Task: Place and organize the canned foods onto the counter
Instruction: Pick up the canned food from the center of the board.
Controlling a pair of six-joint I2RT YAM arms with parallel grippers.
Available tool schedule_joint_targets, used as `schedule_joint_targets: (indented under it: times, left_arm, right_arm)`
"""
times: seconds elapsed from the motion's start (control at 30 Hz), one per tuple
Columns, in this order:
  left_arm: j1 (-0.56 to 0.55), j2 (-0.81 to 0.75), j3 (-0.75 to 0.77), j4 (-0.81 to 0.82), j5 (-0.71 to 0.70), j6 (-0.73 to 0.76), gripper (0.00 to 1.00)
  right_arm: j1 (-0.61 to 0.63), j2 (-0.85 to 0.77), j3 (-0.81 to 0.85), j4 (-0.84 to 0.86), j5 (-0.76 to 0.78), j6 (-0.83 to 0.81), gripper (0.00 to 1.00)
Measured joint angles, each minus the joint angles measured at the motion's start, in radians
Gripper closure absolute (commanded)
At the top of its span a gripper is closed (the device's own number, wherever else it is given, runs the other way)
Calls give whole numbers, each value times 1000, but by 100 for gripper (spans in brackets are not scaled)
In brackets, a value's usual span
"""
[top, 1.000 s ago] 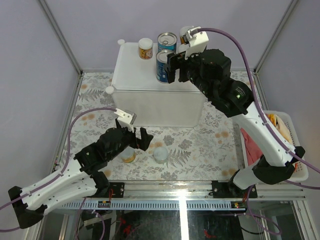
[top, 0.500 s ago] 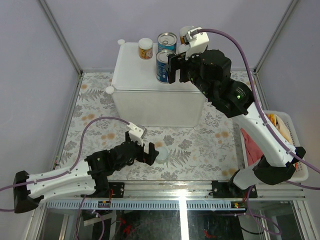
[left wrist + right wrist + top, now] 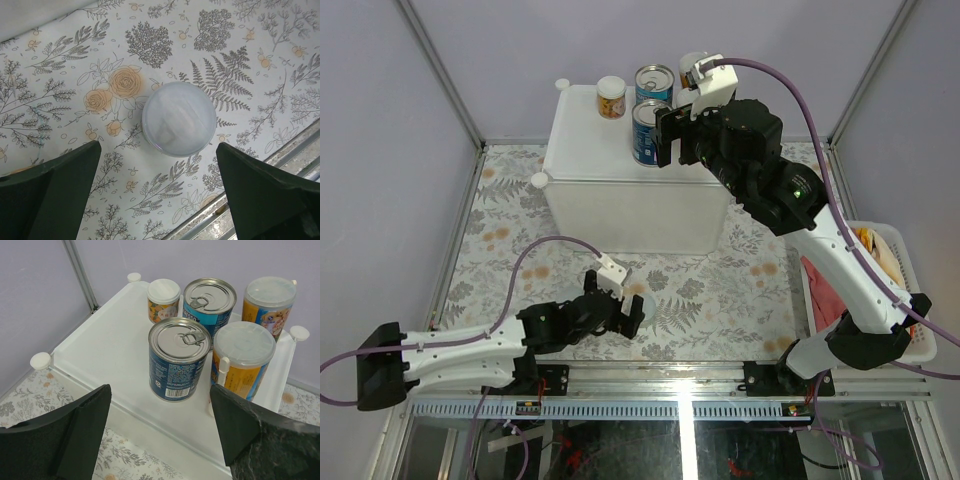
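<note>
A pale-lidded can [image 3: 179,118] stands on the flowered table mat. My left gripper [image 3: 160,200] is open above it, the can just beyond the fingertips; in the top view this gripper [image 3: 623,312] partly covers the can [image 3: 640,298]. On the white counter [image 3: 110,350] stand two blue-labelled tins [image 3: 180,357] [image 3: 209,302], a short orange jar [image 3: 163,300] and two tall yellow-orange cans [image 3: 241,365] [image 3: 269,302]. My right gripper [image 3: 160,440] is open and empty, hovering over the counter's front edge. It also shows in the top view [image 3: 672,138], next to the tins.
A white slatted basket [image 3: 910,300] with red and yellow cloth sits at the right edge. The metal table rail [image 3: 295,170] runs close in front of the pale-lidded can. Round knobs [image 3: 41,360] stick up at the counter's corners.
My left arm has swung right and toward the near edge, from over an orange can to over the pale-lidded can. The orange can is now hidden. The right arm has not moved.
</note>
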Motion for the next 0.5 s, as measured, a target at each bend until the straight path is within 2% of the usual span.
schedule_joint_targets:
  times: [0.5]
  left_arm:
    - [-6, 149, -6, 112, 10, 8, 0]
  right_arm:
    - [0, 6, 11, -3, 0, -19, 12]
